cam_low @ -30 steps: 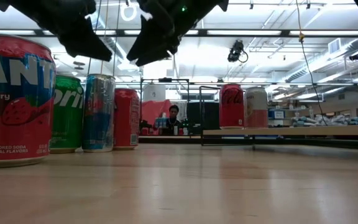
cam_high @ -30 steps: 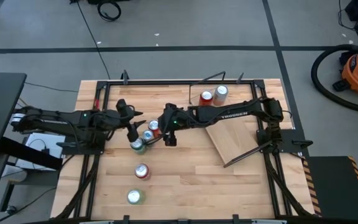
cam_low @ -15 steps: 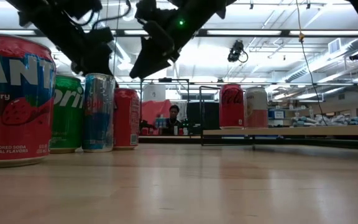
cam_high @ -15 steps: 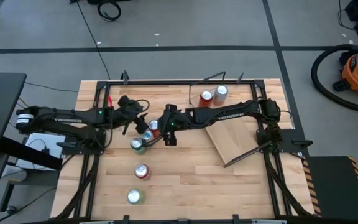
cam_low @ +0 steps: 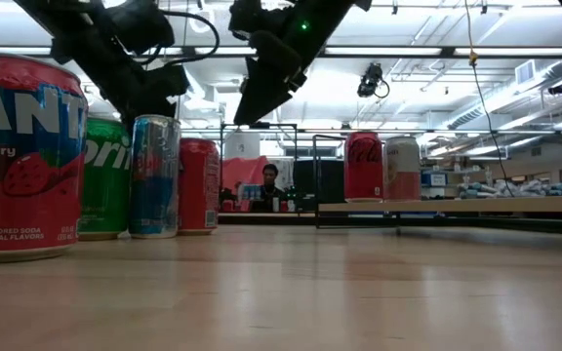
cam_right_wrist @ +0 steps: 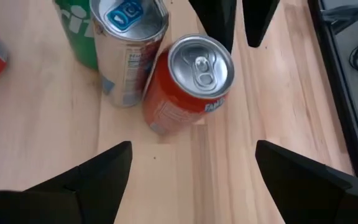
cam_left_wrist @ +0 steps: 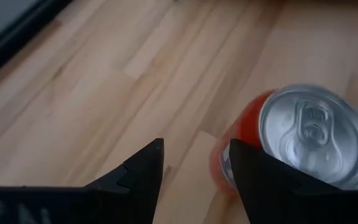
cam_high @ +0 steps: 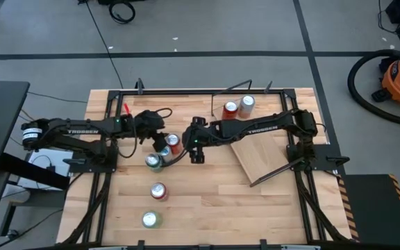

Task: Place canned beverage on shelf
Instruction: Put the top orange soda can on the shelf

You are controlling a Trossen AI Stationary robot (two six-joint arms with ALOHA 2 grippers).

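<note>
A red-orange can (cam_right_wrist: 188,81) stands upright on the tabletop in a tight row with a silver-blue can (cam_right_wrist: 126,43) and a green can (cam_right_wrist: 79,31). My left gripper (cam_high: 160,139) is open. It hovers just left of and above the red-orange can (cam_left_wrist: 291,143), which shows beside one finger, not between them. My right gripper (cam_high: 197,154) is open wide on the can's other side and slants down at it from the table's right. The shelf (cam_high: 262,156) lies askew at the right, under my right arm.
Two cans, one red (cam_high: 230,109) and one white (cam_high: 246,104), stand on the shelf's far end. A strawberry Fanta can (cam_high: 158,191) and another green can (cam_high: 149,220) stand toward the near edge. A black rod frame (cam_high: 186,92) rims the table.
My left gripper has come down to about can-top height. My right gripper has tipped more steeply downward, moving slightly right and down. The cans have not moved.
</note>
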